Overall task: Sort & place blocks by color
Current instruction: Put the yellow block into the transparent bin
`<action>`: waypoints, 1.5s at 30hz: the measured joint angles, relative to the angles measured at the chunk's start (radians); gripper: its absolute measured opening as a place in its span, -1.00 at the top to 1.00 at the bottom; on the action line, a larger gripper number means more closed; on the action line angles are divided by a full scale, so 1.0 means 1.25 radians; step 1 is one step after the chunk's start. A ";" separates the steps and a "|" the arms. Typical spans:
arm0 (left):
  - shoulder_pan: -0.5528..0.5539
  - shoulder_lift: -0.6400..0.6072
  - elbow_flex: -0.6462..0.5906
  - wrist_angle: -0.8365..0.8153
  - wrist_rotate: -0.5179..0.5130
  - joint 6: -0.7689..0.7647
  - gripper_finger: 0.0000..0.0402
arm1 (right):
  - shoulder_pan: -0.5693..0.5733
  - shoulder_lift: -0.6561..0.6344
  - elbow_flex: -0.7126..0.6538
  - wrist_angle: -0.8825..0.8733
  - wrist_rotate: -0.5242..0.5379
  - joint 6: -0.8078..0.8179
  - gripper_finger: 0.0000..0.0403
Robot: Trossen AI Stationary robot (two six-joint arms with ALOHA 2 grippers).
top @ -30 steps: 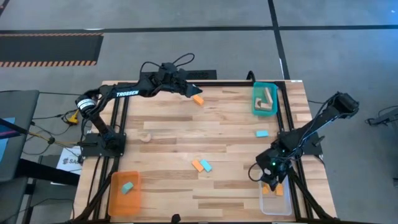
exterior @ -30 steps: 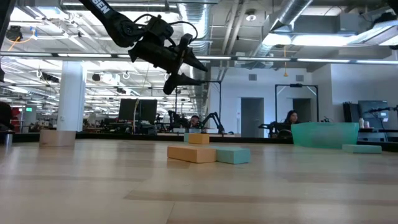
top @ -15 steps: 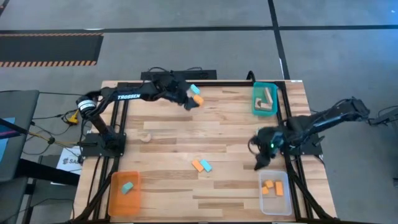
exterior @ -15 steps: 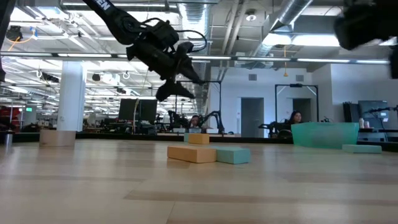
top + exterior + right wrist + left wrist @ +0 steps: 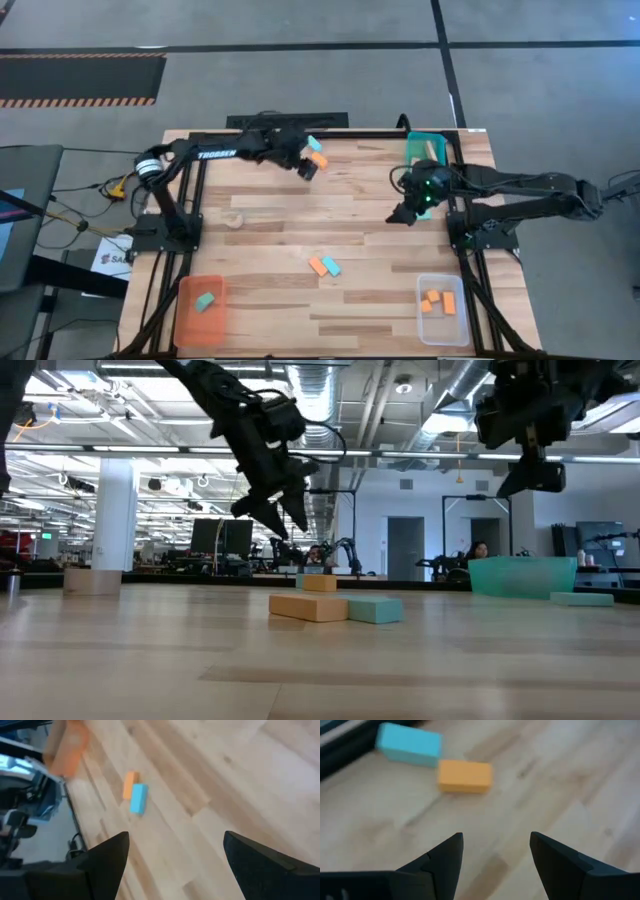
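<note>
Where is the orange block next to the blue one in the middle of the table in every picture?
High view: orange block, table's middle.
Low view: front and centre.
Left wrist view: not in it; the pair there is a different one.
Right wrist view: far off.
Shared landmark: the teal block touching it.

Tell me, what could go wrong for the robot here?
The left gripper hangs open near an orange block that touches a teal block; its jaws might bump or grab both. The orange tray holds a teal block, so colours may already be mixed. The right gripper is open above the table, holding nothing.
</note>
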 joint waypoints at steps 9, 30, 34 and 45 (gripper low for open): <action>0.047 0.258 0.379 -0.263 0.044 0.108 -0.09 | -0.042 0.000 0.000 -0.005 -0.003 -0.073 -0.70; 0.042 0.403 0.577 -0.361 0.085 1.201 -0.09 | -0.037 0.000 0.000 -0.008 -0.047 -0.100 -0.69; 0.067 0.403 0.575 -0.357 0.082 1.291 -0.09 | -0.037 0.000 0.000 -0.008 -0.062 -0.094 -0.69; 0.107 0.447 0.545 -0.361 0.130 1.339 -0.09 | -0.038 0.000 0.000 -0.008 -0.126 -0.037 -0.68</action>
